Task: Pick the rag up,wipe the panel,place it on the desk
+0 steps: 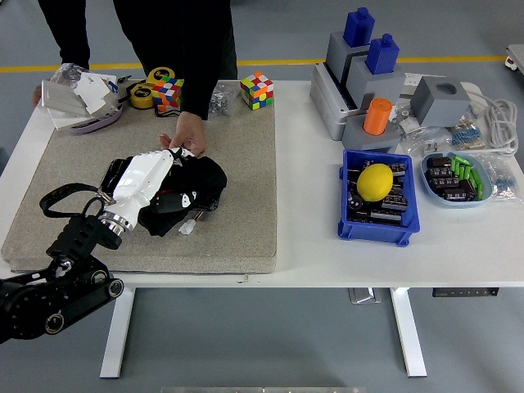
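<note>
Pressing a black rag [196, 176] onto the panel [168, 201] on the mat [237, 164].
Left hand [151, 172] is gripping the crumpled rag; a person's hand [187, 134] is resting just behind it.

You see a white table [303, 270] with a beige, speckled mat [237, 155] on it, and on the mat a black rag [201, 178] over a black panel [168, 217], under the robot's left hand [147, 176], which is white with a silver wrist on a black arm. At the far edge sit two cubes [256, 89] chequered in red, green, yellow, blue and white, beside a yellow roll of tape [144, 97]. To the right you find a blue bin [378, 223] holding a yellow lemon [376, 182], grey blocks [360, 82] topped with blue and orange pieces, and a pale blue tray [467, 199] with green parts; the person's sleeve [205, 57] is black.
</note>
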`<action>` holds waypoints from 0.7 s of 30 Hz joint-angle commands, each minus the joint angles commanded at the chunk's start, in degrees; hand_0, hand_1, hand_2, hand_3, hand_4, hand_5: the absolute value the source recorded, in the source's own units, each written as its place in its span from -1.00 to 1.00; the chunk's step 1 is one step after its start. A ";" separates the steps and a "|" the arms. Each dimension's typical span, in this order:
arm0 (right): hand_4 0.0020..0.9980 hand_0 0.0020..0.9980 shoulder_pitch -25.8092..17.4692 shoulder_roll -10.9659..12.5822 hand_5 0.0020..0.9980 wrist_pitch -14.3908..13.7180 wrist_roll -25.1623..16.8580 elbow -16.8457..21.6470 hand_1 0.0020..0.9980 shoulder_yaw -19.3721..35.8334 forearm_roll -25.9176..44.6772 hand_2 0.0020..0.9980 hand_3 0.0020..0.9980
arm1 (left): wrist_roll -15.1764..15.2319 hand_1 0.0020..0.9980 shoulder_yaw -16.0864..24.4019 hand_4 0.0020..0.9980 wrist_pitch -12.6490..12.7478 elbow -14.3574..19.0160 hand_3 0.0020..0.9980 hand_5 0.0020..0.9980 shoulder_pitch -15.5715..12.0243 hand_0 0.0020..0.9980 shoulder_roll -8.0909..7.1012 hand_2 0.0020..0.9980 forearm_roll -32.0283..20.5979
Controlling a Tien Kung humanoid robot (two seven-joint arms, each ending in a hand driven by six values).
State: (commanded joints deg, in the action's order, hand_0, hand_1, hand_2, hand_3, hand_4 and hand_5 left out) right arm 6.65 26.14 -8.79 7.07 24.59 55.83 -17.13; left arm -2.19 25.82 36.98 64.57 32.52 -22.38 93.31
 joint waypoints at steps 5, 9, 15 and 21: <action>1.00 0.43 -0.08 0.00 0.19 0.00 0.04 -0.04 0.23 0.04 0.03 0.35 0.22 | 0.24 -0.81 -0.16 0.11 0.00 -0.28 0.28 -0.93 0.08 -0.65 0.07 -0.31 -0.46; 1.00 0.43 -0.10 0.03 0.19 -0.09 0.04 0.03 0.23 0.00 0.00 0.35 0.22 | 0.31 -0.81 0.16 0.11 0.00 -1.84 0.28 -0.93 -0.13 -0.65 -0.17 -0.31 -0.99; 1.00 0.43 -0.29 -0.02 0.19 -0.13 0.04 0.00 0.22 0.13 -0.05 0.35 0.22 | 0.57 -0.81 1.55 0.12 0.00 -2.78 0.28 -0.92 -1.02 -0.66 -0.86 -0.31 -1.03; 1.00 0.44 -0.24 -0.14 0.19 -0.24 -0.05 0.07 0.23 0.16 -0.05 0.35 0.22 | 0.71 -0.81 2.53 0.12 0.00 -3.35 0.28 -0.92 -1.43 -0.66 -1.52 -0.31 -1.07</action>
State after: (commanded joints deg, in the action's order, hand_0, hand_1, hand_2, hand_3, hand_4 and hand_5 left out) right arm 6.41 26.00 -9.03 7.02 24.66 56.00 -17.18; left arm -1.49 28.35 36.98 61.22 31.09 -23.90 92.24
